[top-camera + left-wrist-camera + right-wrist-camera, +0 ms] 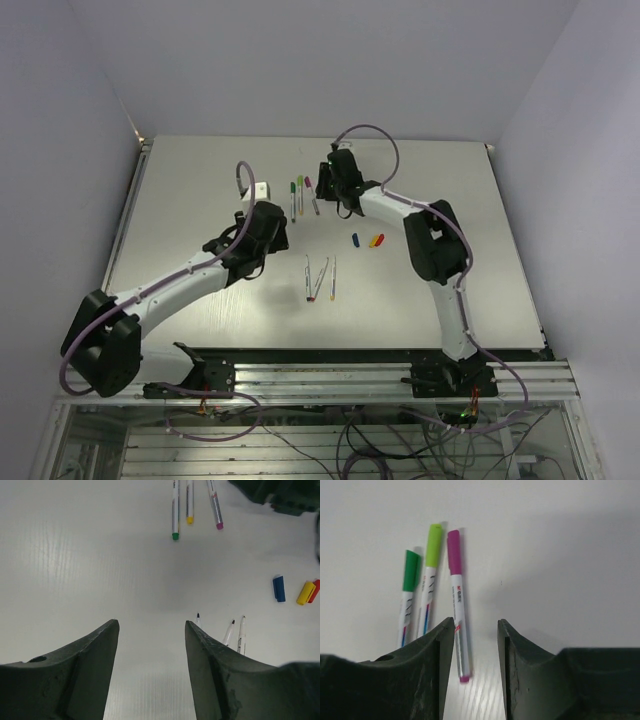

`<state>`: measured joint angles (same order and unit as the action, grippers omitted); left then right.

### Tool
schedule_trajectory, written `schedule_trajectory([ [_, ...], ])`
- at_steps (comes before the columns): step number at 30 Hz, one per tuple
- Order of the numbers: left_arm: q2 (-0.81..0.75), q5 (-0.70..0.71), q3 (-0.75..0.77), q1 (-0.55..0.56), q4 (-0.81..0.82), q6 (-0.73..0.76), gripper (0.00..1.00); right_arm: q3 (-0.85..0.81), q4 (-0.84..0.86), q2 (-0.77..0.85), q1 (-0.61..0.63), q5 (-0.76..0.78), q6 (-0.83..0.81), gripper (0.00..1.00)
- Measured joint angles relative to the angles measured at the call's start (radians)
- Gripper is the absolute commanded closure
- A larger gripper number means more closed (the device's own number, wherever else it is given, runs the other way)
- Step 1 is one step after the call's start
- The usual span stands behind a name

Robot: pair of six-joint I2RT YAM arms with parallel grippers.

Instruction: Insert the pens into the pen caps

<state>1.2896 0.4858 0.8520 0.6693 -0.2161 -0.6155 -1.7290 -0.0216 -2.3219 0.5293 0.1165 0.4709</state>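
The three capped pens [175, 510] ahead of the left tool [152, 625] run off the picture's top edge. Its right finger [220, 670] hides the near ends of the three uncapped pens [241, 632]. The red cap [315, 591], right of that tool, is cut by the edge. The left finger [420, 670] of the right tool [476, 622] covers the lower ends of the green-capped pen [408, 605] and the lime-capped pen [429, 590].
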Motion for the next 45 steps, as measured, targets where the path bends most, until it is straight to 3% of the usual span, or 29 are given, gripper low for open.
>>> schedule_trajectory([
  [5,0.073,-0.025,0.016,0.0,0.018,0.003,0.34,0.159,0.024,0.23,-0.003,0.038,-0.039,0.61],
  [10,0.142,-0.072,0.016,0.01,0.057,0.013,0.54,0.344,0.07,0.498,-0.013,0.074,-0.047,0.62],
  [15,0.244,-0.087,0.016,0.082,0.075,0.045,0.45,0.528,0.082,0.697,-0.019,0.122,-0.048,0.64],
  [19,0.293,-0.088,0.017,0.161,0.072,0.055,0.4,0.645,0.057,0.773,-0.02,0.159,-0.049,0.65],
  [21,0.303,-0.09,0.017,0.182,0.073,0.054,0.3,0.702,0.041,0.81,-0.019,0.17,-0.047,0.66],
  [32,0.391,-0.067,0.042,0.223,0.075,0.053,0.31,0.872,0.007,0.947,-0.019,0.163,-0.029,0.67],
  [45,0.489,-0.031,0.123,0.238,0.03,0.036,0.36,0.898,-0.006,1.003,-0.019,0.153,-0.012,0.68],
])
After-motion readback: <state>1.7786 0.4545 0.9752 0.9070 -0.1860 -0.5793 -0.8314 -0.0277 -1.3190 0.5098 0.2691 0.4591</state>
